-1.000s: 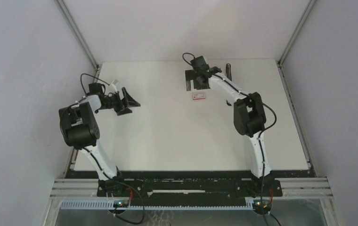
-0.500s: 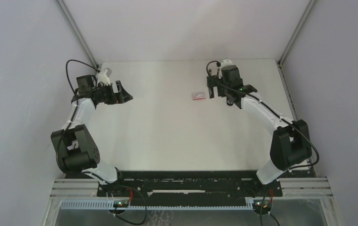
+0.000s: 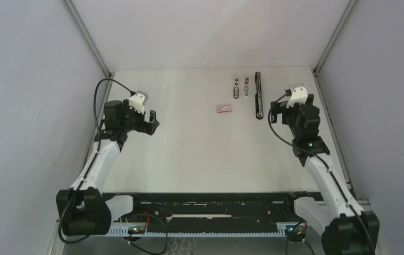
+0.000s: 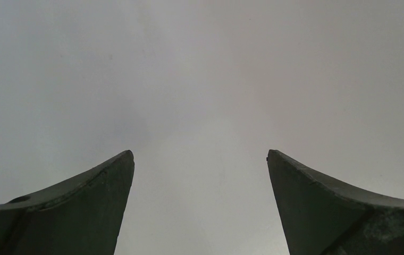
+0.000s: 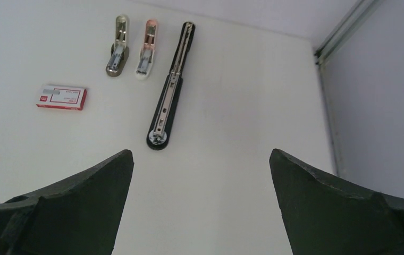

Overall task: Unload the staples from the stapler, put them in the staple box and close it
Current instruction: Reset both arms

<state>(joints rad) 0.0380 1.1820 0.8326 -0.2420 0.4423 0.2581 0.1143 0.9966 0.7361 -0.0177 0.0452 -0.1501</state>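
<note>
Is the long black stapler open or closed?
Open. The stapler lies unfolded flat, its silvery metal track facing up.

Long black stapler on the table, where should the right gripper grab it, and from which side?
Probably across its narrow width on the near half, coming down from above. The slim black desk stapler lies flat with its length running away from the arms, so the open right gripper can straddle its long sides. The small pink-and-white stapler crowds its far left side.
</note>
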